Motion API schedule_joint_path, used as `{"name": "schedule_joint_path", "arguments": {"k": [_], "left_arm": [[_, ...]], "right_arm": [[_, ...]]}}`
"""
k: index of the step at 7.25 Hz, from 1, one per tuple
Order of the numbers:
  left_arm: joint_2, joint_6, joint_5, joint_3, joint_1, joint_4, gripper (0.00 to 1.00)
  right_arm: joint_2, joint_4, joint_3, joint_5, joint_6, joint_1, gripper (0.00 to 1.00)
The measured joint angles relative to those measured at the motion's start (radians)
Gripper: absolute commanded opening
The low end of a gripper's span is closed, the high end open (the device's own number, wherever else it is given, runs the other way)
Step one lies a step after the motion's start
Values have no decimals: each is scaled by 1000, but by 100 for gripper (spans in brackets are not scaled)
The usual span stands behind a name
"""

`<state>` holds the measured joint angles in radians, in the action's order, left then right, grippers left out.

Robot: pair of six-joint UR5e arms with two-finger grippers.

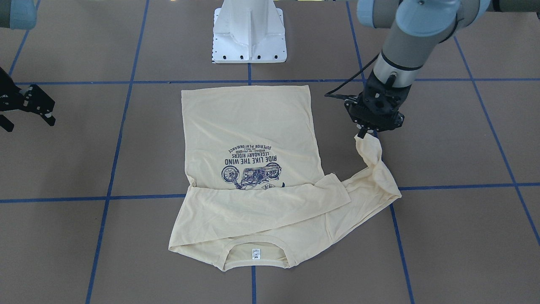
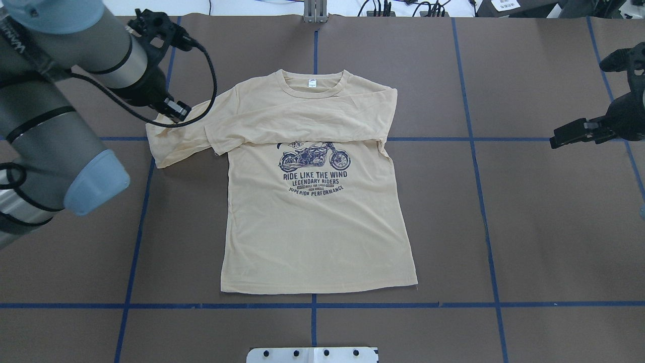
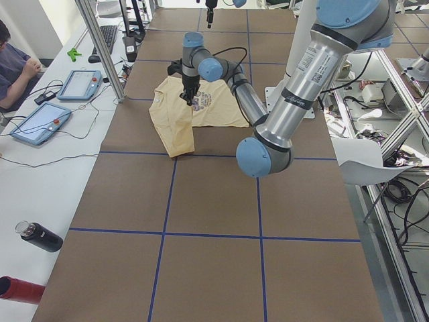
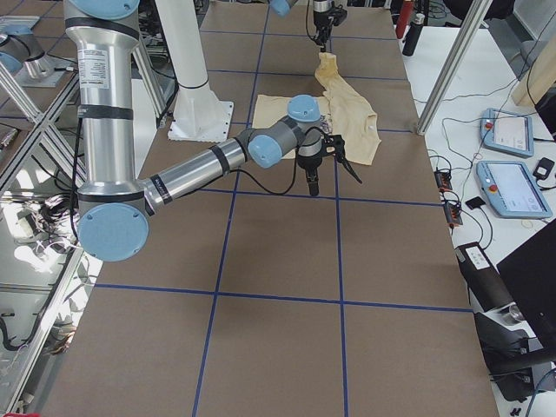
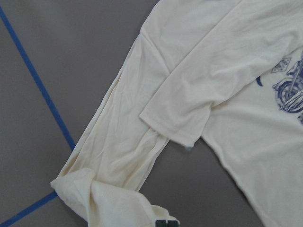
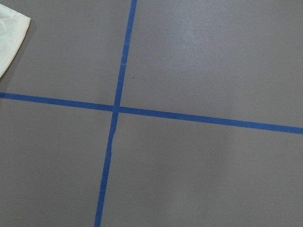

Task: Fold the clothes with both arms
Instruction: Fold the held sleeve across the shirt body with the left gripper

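Brown table gridded with blue tape.

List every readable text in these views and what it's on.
"RIDE LIKE THE WIND": navy print on the T-shirt chest.
"LEGENDARY RIDERS": next line of the print.
"SUPERIOR PERFORMANCE": curved bottom line.
"1976", likely: badge by the motorcycle graphic, partly under the folded sleeve.
Two small lines in between: too small to read.
Neck label: too small.
Stickers on the left arm and right arm: blurred.

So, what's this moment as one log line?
shirt: flat, one sleeve folded across chest | left arm: jaws shut on other sleeve, cuff raised | right arm: jaws open, aside
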<state>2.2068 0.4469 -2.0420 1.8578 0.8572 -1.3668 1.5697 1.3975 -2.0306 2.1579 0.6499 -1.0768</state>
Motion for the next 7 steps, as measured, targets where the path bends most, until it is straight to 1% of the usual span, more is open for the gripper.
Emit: {"name": "schedule_joint_path", "arguments": {"k": [1, 2, 3, 4, 5, 6, 7], "left_arm": [[117, 39, -13, -86, -5, 26, 0], [244, 80, -21, -210, -11, 36, 0], [387, 136, -22, -370, -29, 37, 0], [499, 209, -19, -507, -68, 28, 0], [581, 303, -18, -618, -115, -7, 0], [647, 420, -10, -728, -158, -83, 6], [696, 549, 8, -828, -195, -183, 96]], "right_arm": [[0, 0, -1, 0, 0, 0, 99], [0, 0, -1, -1, 0, 0, 99], [0, 0, -2, -1, 0, 0, 99], [0, 0, -2, -1, 0, 0, 99], [0, 0, -1, -1, 0, 0, 99], [0, 0, -1, 0, 0, 0, 99], [0, 0, -1, 0, 0, 0, 99]]}}
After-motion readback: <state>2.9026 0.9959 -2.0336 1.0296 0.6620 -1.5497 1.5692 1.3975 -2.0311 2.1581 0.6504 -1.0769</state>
